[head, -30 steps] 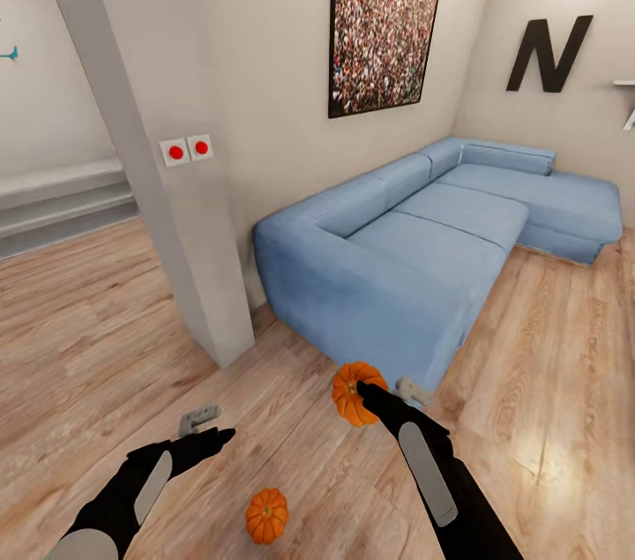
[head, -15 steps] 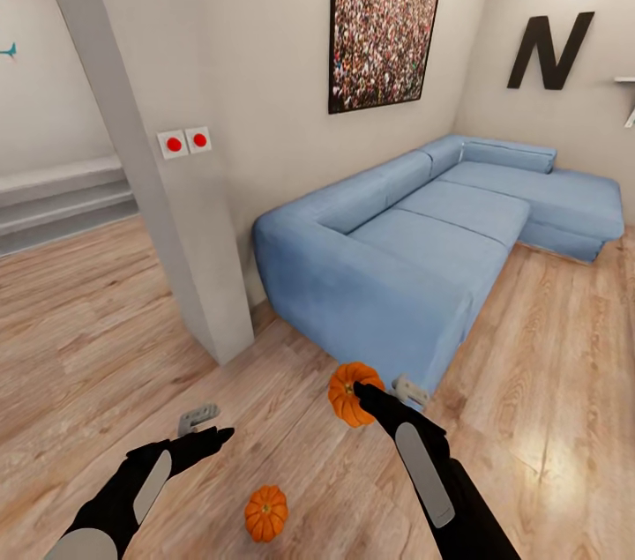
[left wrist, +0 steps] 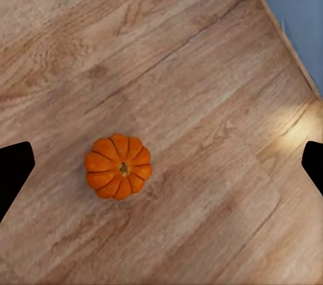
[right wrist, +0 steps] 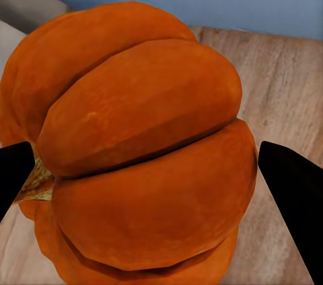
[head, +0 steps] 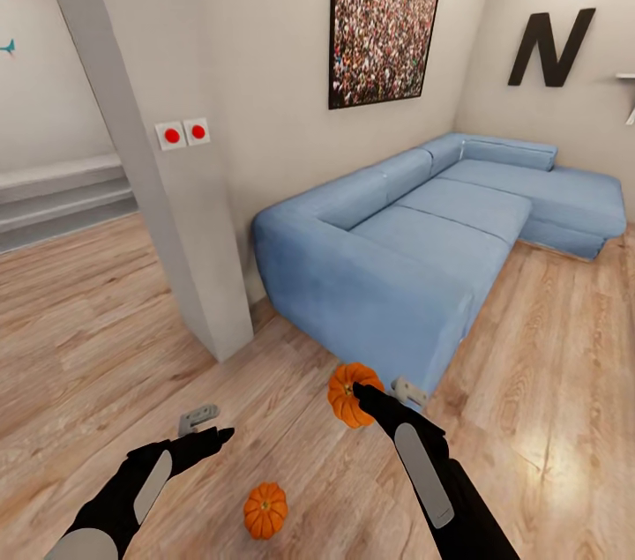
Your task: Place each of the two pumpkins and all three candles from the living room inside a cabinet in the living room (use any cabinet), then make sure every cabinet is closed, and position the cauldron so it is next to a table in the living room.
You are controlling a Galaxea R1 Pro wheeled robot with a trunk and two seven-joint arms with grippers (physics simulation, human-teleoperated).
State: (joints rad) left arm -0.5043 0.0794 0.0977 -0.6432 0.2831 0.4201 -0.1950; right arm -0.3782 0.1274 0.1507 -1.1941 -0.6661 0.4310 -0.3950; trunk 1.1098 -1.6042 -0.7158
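- The right gripper (head: 360, 392) has one pumpkin (head: 348, 394) between its fingers, lifted off the floor (head: 106, 322) in front of the sofa's near end. In the right wrist view that pumpkin (right wrist: 141, 150) sits tipped on its side between the two dark fingertips (right wrist: 293, 197), its stem end towards one of them; the jaws are closed about as wide as the fruit.
- The other pumpkin (head: 265, 511) stands upright on the bare planks between the two arms, stem up, touching nothing. The left wrist camera looks straight down on it (left wrist: 118, 166).
- The left gripper (head: 205, 424) hangs above the floor, up and to the left of that loose pumpkin and well apart from it. Its jaws are spread wide with nothing in them; the fingertips (left wrist: 13, 171) show at opposite edges of the wrist view.
- A blue L-shaped sofa (head: 414, 251) fills the middle and right of the room, its near arm close behind the held pumpkin.
- A grey wall end (head: 168, 190) juts out to the left of the sofa, carrying two red round switches (head: 183, 133) on white plates.
- On the wall above the sofa hangs a dark-framed speckled picture (head: 384, 22); a large black letter N (head: 549, 47) is on the far wall.
- Beyond the wall end, on the left, pale grey steps (head: 62, 194) run along the back wall.
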